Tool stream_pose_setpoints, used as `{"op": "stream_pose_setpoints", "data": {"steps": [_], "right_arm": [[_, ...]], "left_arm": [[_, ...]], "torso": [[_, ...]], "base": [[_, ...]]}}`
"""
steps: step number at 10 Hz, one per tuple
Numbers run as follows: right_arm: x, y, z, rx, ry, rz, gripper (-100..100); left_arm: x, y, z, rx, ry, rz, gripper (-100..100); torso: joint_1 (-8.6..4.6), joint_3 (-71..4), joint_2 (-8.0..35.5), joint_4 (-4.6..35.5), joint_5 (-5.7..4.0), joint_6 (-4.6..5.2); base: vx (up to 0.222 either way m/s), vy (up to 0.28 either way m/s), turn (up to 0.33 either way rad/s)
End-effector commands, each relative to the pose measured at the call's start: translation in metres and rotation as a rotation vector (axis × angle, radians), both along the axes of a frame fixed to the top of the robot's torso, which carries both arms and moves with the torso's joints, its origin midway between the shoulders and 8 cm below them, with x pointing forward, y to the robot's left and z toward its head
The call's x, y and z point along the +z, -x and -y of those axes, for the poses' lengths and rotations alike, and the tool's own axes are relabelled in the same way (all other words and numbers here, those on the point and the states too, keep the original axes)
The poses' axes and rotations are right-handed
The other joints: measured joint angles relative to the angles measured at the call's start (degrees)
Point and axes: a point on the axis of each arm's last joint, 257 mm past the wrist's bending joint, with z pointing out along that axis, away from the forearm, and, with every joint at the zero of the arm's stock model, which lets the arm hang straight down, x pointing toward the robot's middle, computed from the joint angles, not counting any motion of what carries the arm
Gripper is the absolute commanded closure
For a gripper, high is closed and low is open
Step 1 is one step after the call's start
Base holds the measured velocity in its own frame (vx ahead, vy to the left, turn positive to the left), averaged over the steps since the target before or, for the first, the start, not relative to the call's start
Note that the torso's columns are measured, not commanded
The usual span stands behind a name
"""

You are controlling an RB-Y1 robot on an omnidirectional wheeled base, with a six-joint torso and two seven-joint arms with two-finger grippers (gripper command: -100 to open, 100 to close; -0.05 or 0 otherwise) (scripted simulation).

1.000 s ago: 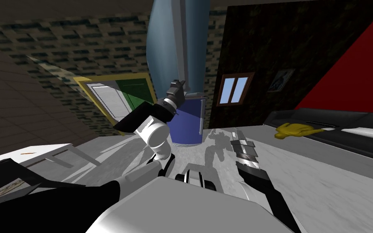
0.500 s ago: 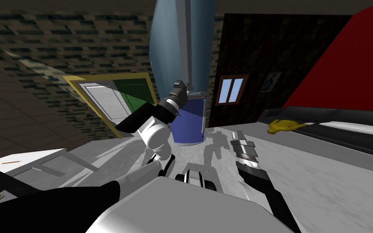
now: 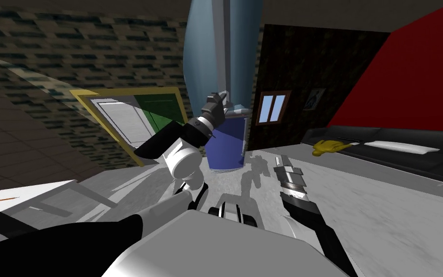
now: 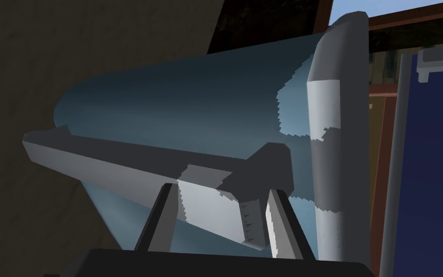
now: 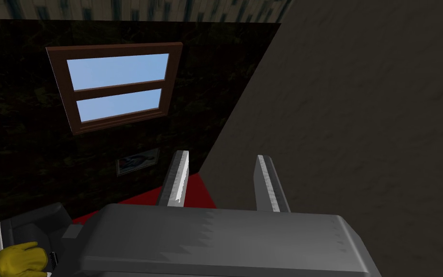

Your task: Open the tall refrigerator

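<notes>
Head view: tall blue-grey refrigerator [image 3: 205, 62] upright at top middle, beyond pale floor [image 3: 384, 216], with long grey handle [image 3: 221, 48] running down its front. Left arm [image 3: 167, 139] raised to lower end of that handle, left jaws right at it, dark blue panel [image 3: 225, 144] just below. Right arm [image 3: 300, 202] stretched forward low over floor, well apart from refrigerator. Yellow-framed panel [image 3: 134, 115] off to left, small window [image 3: 273, 107] on dark wall to right, black sofa [image 3: 408, 158] farther right with yellow object [image 3: 330, 146] on its near end, white desk [image 3: 33, 191] at lower left. Left wrist view: left jaws wide open at handle's end, not closed on it [image 4: 119, 158], close by its mounting block [image 4: 271, 163]. Blue-grey door face [image 4: 182, 106] directly behind, rounded grey edge strip [image 4: 333, 120] past the block, dark blue panel [image 4: 434, 168] beyond. Right wrist view: right jaws apart with nothing between them, pointed toward dark wall with window [image 5: 117, 86] and plain brown-grey surface [image 5: 360, 120]. Yellow object [image 5: 16, 259] low off to one side.
</notes>
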Motion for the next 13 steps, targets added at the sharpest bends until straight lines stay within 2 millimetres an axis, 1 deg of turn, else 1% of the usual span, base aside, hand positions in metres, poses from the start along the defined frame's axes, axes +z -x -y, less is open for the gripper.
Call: {"op": "stream_pose_setpoints", "data": {"steps": [1, 2, 3, 4, 5, 6, 7, 8, 9, 10, 11, 12, 13], "right_arm": [[0.0, 0.0, 0.0, 0.0, 0.0, 0.0, 0], [0.0, 0.0, 0.0, 0.0, 0.0, 0.0, 0], [0.0, 0.0, 0.0, 0.0, 0.0, 0.0, 0], [0.0, 0.0, 0.0, 0.0, 0.0, 0.0, 0], [0.0, 0.0, 0.0, 0.0, 0.0, 0.0, 0], [0.0, 0.0, 0.0, 0.0, 0.0, 0.0, 0], [0.0, 0.0, 0.0, 0.0, 0.0, 0.0, 0], [0.0, 0.0, 0.0, 0.0, -0.001, 0.0, 0], [0.0, 0.0, 0.0, 0.0, -0.001, 0.0, 0], [0.0, 0.0, 0.0, 0.0, -0.001, 0.0, 0], [0.0, 0.0, 0.0, 0.0, -0.001, 0.0, 0], [0.0, 0.0, 0.0, 0.0, -0.001, 0.0, 0], [0.0, 0.0, 0.0, 0.0, 0.0, 0.0, 0]], "left_arm": [[0.01, 0.01, 0.0, -0.02, 0.022, 0.037, 100], [0.011, 0.015, 0.004, -0.043, 0.025, 0.041, 100], [0.011, 0.015, 0.004, -0.043, 0.025, 0.041, 100], [0.012, 0.019, 0.008, -0.065, 0.028, 0.045, 100], [0.005, -0.002, 0.01, -0.046, -0.003, 0.016, -100], [0.003, -0.006, 0.011, -0.045, -0.005, 0.008, -100], [0.012, -0.013, 0.007, -0.028, -0.011, 0.029, -100], [0.007, -0.022, 0.008, -0.024, -0.016, 0.007, -100], [0.018, -0.028, 0.003, -0.007, -0.019, 0.033, -100], [0.012, -0.039, 0.005, -0.003, -0.024, 0.007, -100], [0.023, -0.044, -0.001, 0.014, -0.025, 0.033, -100], [0.018, -0.054, 0.0, 0.018, -0.029, 0.01, -100], [0.029, -0.058, -0.007, 0.035, -0.028, 0.037, -100]], "torso": [[0.02, -0.1, -0.1, 0.0, 0.08, -0.08], [0.11, -0.1, 0.0, 0.0, 0.11, -0.07], [0.08, 0.1, 0.2, 0.0, 0.09, -0.04], [-0.12, 0.0, 0.1, 0.0, 0.03, -0.05], [-0.05, 0.0, -0.1, 0.0, 0.01, 0.0], [-0.79, 0.0, -0.2, -0.4, -0.23, 0.16], [-1.52, 0.1, -0.3, -0.5, -0.55, 0.24], [-1.59, 0.2, -0.1, -0.5, -0.64, 0.34], [-1.47, 0.2, -0.1, -0.5, -0.64, 0.39], [-1.17, 0.4, 0.1, -0.4, -0.5, 0.33], [-0.98, 0.4, 0.1, -0.4, -0.42, 0.28], [-0.9, 0.5, 0.2, -0.4, -0.39, 0.29], [-0.89, 0.5, 0.2, -0.4, -0.38, 0.26]], "base": [[-0.107, 0.226, -0.084], [-0.188, 0.251, -0.142], [-0.128, 0.217, -0.059], [-0.088, 0.275, -0.064], [-0.112, 0.135, -0.201], [-0.076, -0.02, -0.054], [-0.074, -0.043, -0.103], [-0.069, -0.022, -0.071], [-0.087, -0.007, -0.158], [-0.068, -0.006, -0.081], [-0.086, 0.001, -0.167], [-0.079, 0.01, -0.069], [-0.083, -0.001, -0.13]]}}
